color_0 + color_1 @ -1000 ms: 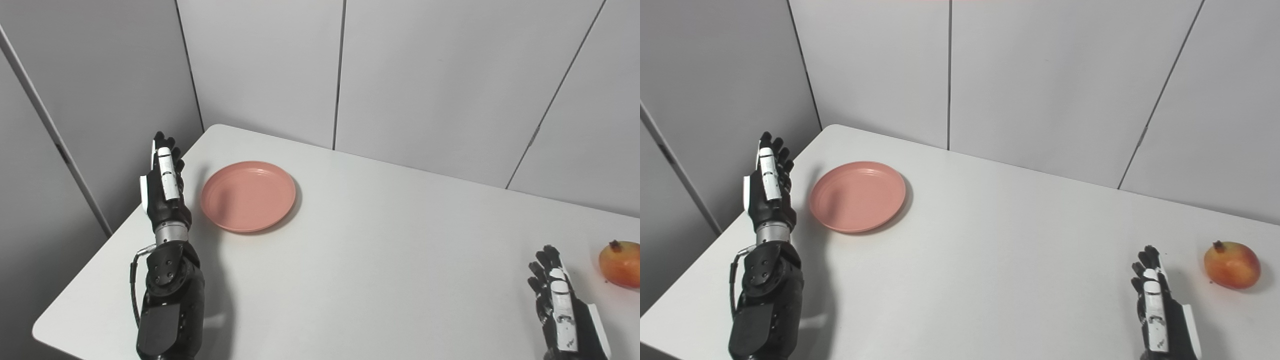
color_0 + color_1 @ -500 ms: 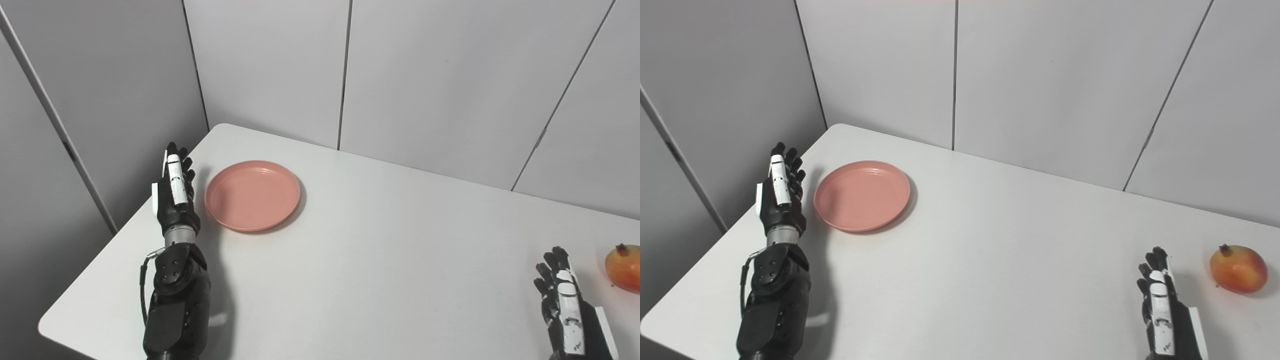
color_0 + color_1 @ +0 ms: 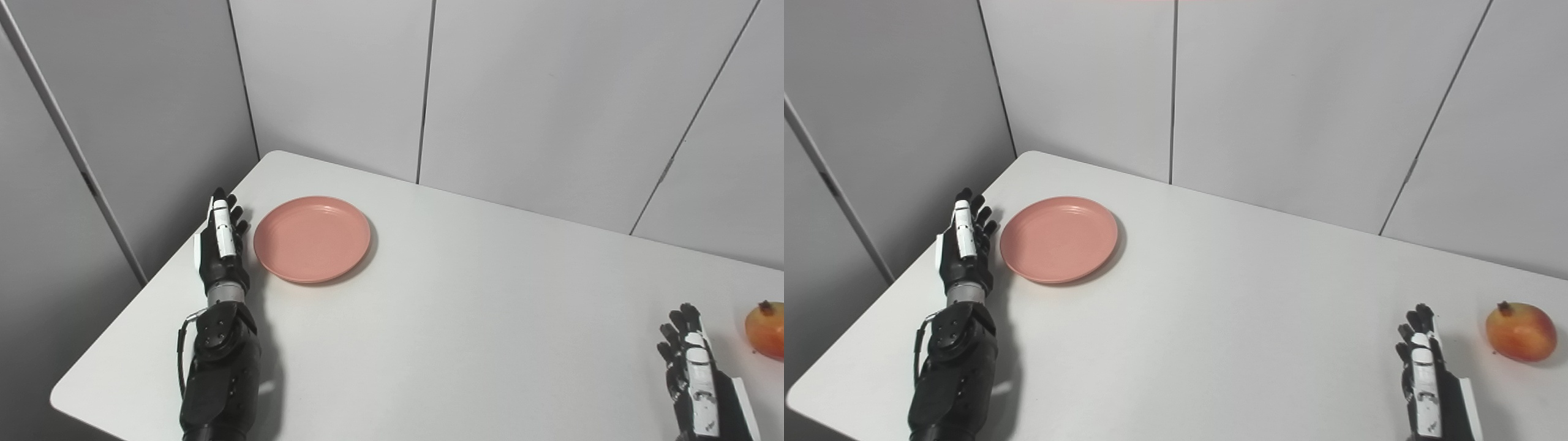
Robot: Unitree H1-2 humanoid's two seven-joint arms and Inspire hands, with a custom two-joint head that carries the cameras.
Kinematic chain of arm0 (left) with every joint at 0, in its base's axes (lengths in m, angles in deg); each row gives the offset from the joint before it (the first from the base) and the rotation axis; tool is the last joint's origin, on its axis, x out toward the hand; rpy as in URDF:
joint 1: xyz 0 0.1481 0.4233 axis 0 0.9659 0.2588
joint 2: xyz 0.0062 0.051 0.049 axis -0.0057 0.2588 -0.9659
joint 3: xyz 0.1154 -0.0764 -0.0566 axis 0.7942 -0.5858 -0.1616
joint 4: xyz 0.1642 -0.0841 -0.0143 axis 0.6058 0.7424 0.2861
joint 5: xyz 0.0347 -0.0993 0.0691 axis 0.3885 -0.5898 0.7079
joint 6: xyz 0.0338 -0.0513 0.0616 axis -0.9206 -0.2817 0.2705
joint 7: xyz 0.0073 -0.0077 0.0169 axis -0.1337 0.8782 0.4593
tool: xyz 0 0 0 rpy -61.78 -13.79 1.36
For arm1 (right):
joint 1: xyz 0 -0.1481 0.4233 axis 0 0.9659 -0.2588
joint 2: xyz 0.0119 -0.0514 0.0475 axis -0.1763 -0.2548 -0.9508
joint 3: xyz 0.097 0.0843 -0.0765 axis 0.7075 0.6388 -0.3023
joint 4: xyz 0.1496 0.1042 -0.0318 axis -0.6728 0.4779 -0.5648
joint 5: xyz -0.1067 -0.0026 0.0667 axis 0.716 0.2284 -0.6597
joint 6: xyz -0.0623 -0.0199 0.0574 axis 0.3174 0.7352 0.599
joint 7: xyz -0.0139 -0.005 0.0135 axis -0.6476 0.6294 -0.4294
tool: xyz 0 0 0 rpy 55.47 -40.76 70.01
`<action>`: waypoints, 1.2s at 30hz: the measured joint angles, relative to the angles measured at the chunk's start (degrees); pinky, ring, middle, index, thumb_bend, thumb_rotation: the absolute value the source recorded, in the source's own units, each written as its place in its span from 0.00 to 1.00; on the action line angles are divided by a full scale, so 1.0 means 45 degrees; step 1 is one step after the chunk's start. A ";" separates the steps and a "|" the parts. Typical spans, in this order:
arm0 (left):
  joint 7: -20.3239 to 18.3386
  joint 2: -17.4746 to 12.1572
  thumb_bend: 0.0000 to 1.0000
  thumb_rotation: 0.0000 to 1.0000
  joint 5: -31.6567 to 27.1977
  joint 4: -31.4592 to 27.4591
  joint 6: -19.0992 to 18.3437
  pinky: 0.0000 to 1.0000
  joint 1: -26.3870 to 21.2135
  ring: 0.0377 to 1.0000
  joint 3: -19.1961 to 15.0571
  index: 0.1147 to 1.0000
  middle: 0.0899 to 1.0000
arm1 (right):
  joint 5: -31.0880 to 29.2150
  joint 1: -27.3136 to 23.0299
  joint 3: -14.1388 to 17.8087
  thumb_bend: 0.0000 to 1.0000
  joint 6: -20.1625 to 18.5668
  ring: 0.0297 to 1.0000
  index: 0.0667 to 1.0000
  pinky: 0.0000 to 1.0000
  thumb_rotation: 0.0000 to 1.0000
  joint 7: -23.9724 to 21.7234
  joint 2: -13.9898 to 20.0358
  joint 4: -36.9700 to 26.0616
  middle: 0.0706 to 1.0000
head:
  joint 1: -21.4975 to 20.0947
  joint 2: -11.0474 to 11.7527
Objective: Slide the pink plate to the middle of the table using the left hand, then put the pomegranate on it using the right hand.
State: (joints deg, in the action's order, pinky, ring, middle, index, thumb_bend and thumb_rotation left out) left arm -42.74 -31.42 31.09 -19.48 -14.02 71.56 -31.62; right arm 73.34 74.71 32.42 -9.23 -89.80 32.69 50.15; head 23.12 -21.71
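A pink plate (image 3: 312, 238) sits at the far left of a white table (image 3: 465, 318). The left hand (image 3: 221, 245), fingers spread and empty, has moved closer, now just beside its left rim. Near right, the spread, empty right hand (image 3: 1427, 380) stays beside the pomegranate (image 3: 1521, 331).

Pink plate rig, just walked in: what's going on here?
The left robot hand sits open beside the left edge of the round pink plastic plate, which lies near the far left corner of the white table; I can't tell whether it touches the rim. The plate is not yet in the middle. The right robot hand waits open at the near right, apart from the orange-red pomegranate, which rests on the table to its right. Neither hand holds anything.
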 measured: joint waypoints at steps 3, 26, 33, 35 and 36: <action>0.0000 -0.0008 0.34 1.00 -0.0033 0.0129 0.0153 0.93 -0.0041 0.94 0.0012 0.90 0.92 | -0.0005 0.0000 0.0002 0.10 -0.0004 0.99 0.99 1.00 1.00 0.0002 -0.0005 -0.0014 0.99 | 0.0000 -0.0020; -0.0940 -0.0359 0.34 1.00 -0.0737 0.1512 0.0886 0.95 -0.0509 0.94 0.0703 0.93 0.94 | -0.0003 0.0000 -0.0017 0.10 -0.0059 0.99 0.99 1.00 1.00 0.0007 -0.0028 -0.0101 0.99 | -0.0195 -0.0097; -0.1317 -0.0355 0.37 1.00 -0.0851 0.1465 0.0613 0.96 -0.0565 0.95 0.1093 0.93 0.94 | 0.0095 0.0000 -0.0046 0.08 -0.0057 0.97 0.98 0.99 1.00 0.0045 -0.0044 -0.0098 0.98 | -0.0293 -0.0137; -0.1385 -0.0354 0.38 1.00 -0.0875 0.1484 0.0613 0.96 -0.0565 0.94 0.1193 0.92 0.93 | 0.0157 0.0000 -0.0063 0.08 -0.0056 0.97 0.98 0.99 1.00 0.0074 -0.0044 -0.0096 0.98 | -0.0313 -0.0137; -0.1460 -0.0353 0.38 1.00 -0.0950 0.1493 0.0613 0.96 -0.0566 0.94 0.1222 0.92 0.93 | 0.0169 0.0000 -0.0070 0.08 -0.0056 0.97 0.98 0.99 1.00 0.0075 -0.0043 -0.0095 0.98 | -0.0313 -0.0137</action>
State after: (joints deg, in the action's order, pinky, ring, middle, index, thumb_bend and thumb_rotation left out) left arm -49.31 -33.01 26.82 -12.75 -11.26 69.02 -26.12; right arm 74.10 74.71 32.11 -9.49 -89.46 32.50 49.72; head 21.71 -22.32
